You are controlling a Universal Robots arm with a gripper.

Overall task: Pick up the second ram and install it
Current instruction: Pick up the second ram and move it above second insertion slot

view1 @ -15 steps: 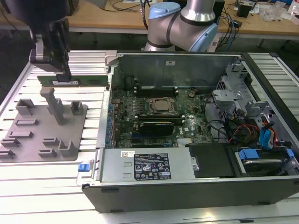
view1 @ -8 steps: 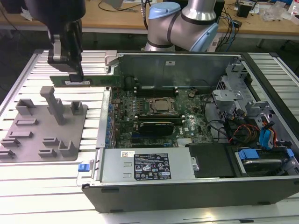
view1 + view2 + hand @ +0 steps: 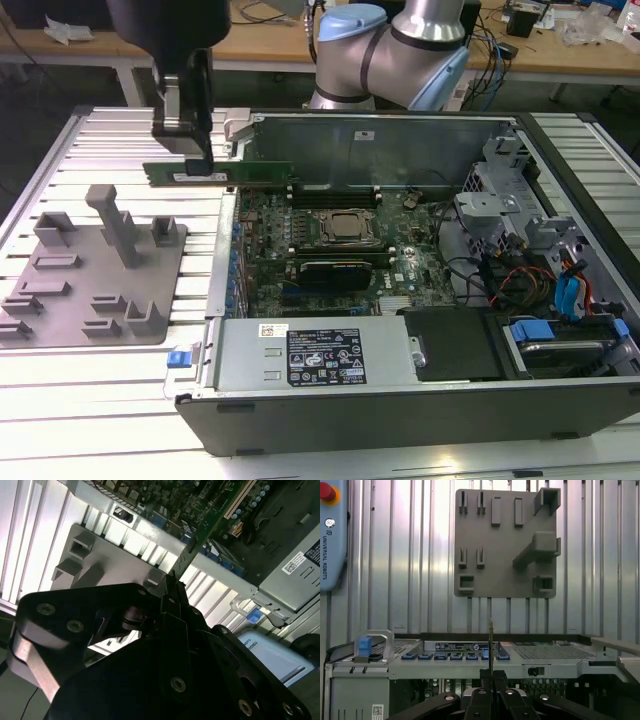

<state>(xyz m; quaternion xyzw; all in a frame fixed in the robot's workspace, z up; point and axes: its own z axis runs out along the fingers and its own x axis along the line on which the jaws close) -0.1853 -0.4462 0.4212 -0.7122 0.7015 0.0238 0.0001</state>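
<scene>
Upper left in the exterior view, the black metal gripper [image 3: 204, 158] hangs with its fingers pinching the second ram [image 3: 250, 172], a thin green stick held level above the open steel computer case [image 3: 380, 135], at the wall on the exterior view's left. Left of the case lies a matte grey fixture plate [image 3: 95, 270] with moulded blocks, on a ribbed aluminium table [image 3: 100, 370]. Wooden benches [image 3: 270, 45] stand behind.
</scene>
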